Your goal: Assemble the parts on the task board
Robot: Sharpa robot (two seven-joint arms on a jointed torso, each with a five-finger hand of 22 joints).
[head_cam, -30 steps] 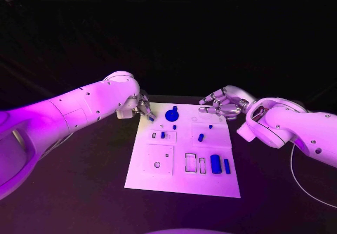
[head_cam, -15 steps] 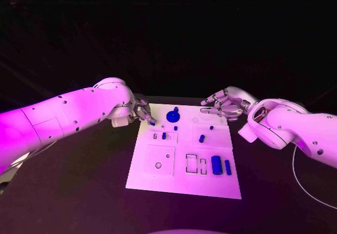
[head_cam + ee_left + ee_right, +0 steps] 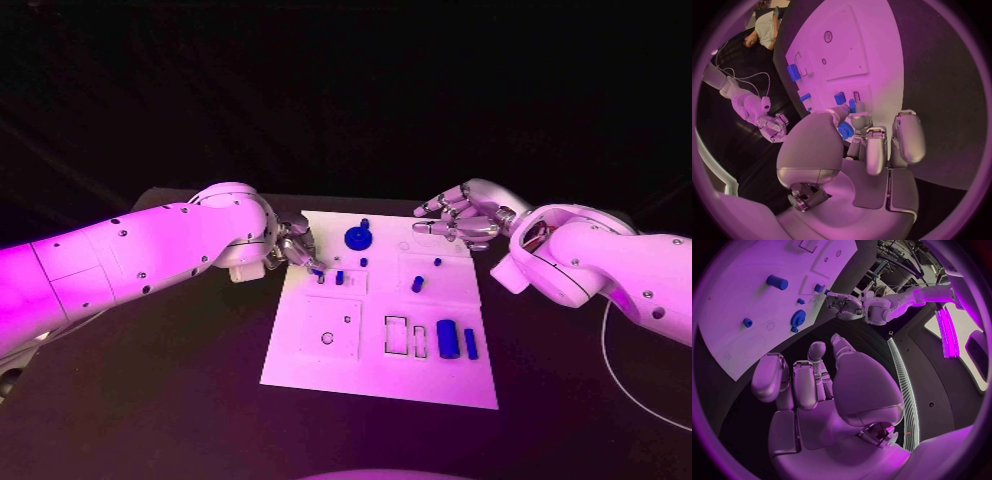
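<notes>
The white task board [image 3: 378, 345] lies in the middle of the black table. My left hand [image 3: 296, 250] hovers at the board's far left edge and pinches a small blue part [image 3: 845, 131] between thumb and fingers. Its fingertips [image 3: 316, 268] are just above the small slots holding a blue peg [image 3: 339, 278]. A blue gear [image 3: 356, 237] stands near the far edge, with more pegs [image 3: 417, 284] mid-board. A blue cylinder [image 3: 447, 338] and a thin blue bar [image 3: 470, 344] sit near the right edge. My right hand [image 3: 462, 222] hangs over the far right corner, fingers apart, holding nothing.
Black table [image 3: 173, 380] surrounds the board on all sides. Empty rectangular cutouts [image 3: 392, 334] lie beside the cylinder, and a square plate with a round hole [image 3: 327, 338] sits at the near left. A thin white cable [image 3: 613, 370] curves over the table on the right.
My left hand has come nearer along the board's left edge, carrying the small blue part from beside the gear to the small slots. The right hand has stayed put.
</notes>
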